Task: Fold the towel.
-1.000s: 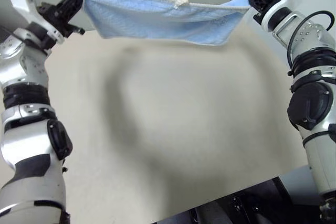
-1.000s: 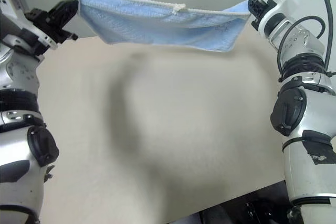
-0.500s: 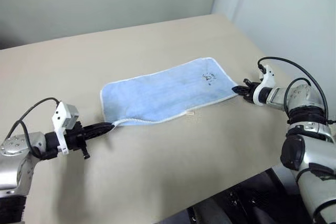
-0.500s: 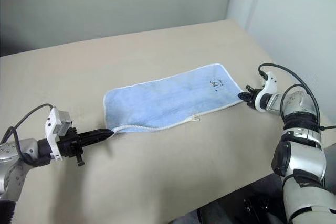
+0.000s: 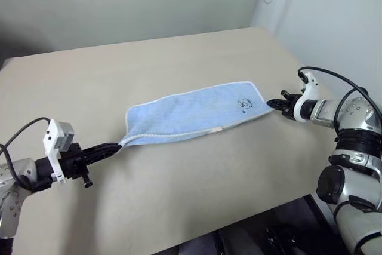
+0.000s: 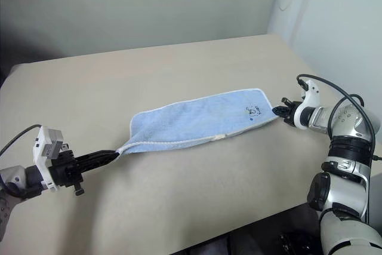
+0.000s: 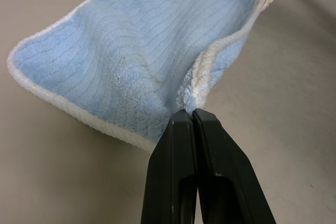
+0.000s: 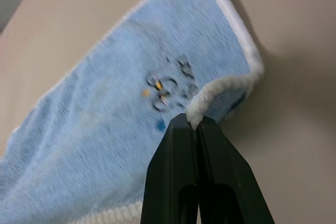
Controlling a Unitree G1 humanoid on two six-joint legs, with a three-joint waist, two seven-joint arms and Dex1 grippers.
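Table [image 5: 179, 207]: bare all round the towel [image 5: 191, 111].
Obstacles: towel alone, stretched flat mid-table.

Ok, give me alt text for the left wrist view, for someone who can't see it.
The left gripper, its black jaws shut, pinches a bunched corner of the light-blue towel by its white hem. The towel stretches away from the jaws across the beige table.

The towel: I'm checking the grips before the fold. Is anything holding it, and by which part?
Both. The left gripper pinches the light-blue terry towel at its near left corner, and the right gripper pinches the white hem at its near right corner, the towel stretched across the beige table.
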